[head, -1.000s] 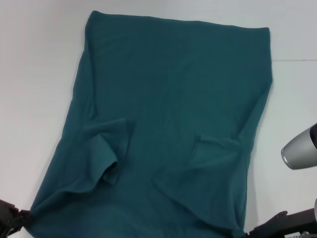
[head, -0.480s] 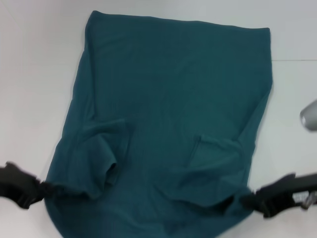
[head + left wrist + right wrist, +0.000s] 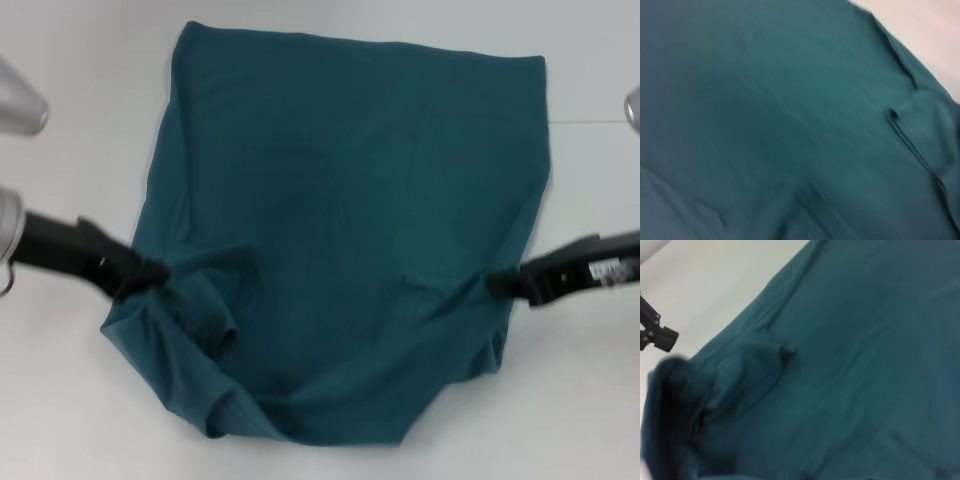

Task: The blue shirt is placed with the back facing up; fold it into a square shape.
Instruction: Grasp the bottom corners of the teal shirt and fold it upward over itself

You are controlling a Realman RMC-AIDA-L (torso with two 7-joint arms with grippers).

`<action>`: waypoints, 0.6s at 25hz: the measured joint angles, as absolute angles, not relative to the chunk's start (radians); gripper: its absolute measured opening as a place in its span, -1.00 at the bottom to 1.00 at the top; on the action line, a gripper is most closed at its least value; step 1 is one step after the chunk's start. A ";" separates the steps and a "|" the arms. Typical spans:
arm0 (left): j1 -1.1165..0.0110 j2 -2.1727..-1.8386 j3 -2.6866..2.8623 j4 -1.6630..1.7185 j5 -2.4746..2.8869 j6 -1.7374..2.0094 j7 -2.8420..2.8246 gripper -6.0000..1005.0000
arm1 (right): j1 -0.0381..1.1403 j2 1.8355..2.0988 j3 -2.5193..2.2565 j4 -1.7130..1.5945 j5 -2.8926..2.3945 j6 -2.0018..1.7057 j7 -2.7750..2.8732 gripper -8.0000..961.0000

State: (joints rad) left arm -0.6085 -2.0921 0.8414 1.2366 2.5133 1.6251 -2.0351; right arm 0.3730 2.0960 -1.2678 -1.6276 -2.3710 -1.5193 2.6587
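Fabric of the dark teal-blue cotton shirt [image 3: 350, 200] covers the white table [image 3: 70, 150]. At its near-left corner the left gripper [image 3: 150, 272] is clamped on cloth; at its near-right corner the right gripper [image 3: 497, 284] pinches cloth likewise, lifting the near edge.

One blue shirt [image 3: 350, 200] is counted on one white surface [image 3: 70, 150]. Two grippers are counted: one left gripper [image 3: 150, 272] and one right gripper [image 3: 497, 284].
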 joint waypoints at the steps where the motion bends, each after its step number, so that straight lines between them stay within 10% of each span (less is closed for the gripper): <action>1: -0.625 -2.088 0.842 1.222 2.513 1.606 -2.037 -0.89 | 0.399 2.094 -1.242 -1.594 -2.372 -1.510 2.643 -0.95; 15: -0.771 -2.036 0.844 1.087 2.524 1.431 -2.066 -0.89 | 0.642 2.066 -1.026 -1.313 -2.455 -1.476 2.508 -0.95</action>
State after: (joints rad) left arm -0.7707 -2.0363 0.8442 1.0874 2.5241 1.4309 -2.0656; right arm 0.6418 2.0664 -1.0260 -1.3129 -2.4545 -1.4758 2.5081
